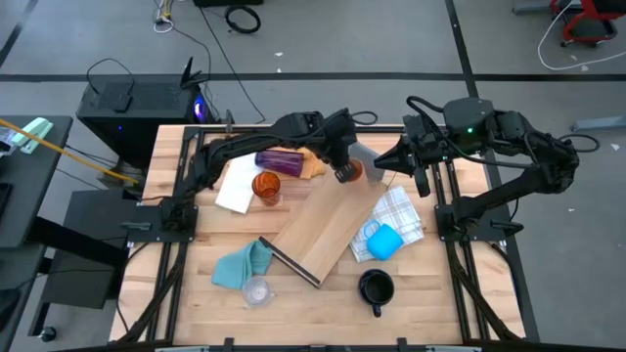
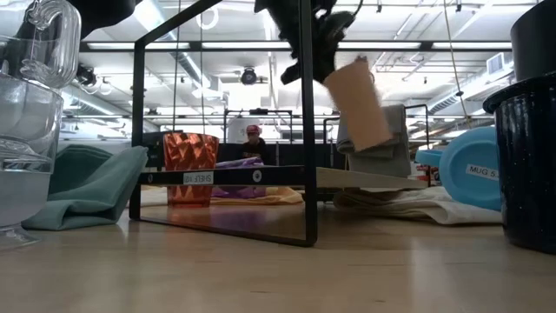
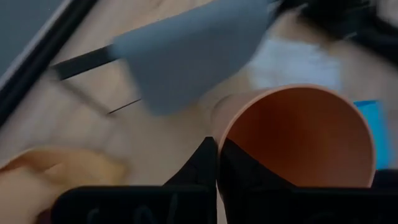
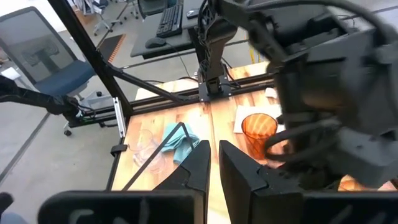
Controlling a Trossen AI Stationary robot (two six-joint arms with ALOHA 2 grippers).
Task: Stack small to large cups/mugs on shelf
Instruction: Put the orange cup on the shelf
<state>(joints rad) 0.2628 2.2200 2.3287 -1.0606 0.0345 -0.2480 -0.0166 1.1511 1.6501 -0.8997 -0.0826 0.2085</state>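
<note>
Low view, tan cup gripped beneath left tool

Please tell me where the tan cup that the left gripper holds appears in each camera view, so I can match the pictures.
High view: tan cup at the shelf's far end, upper centre.
Low view: right of centre, tilted, hanging above the shelf board.
Left wrist view: lower right, mouth toward the camera, left gripper pinching its rim.
Right wrist view: I cannot make it out.
Shared landmark: the grey cloth over the end frame of the shelf.
</note>
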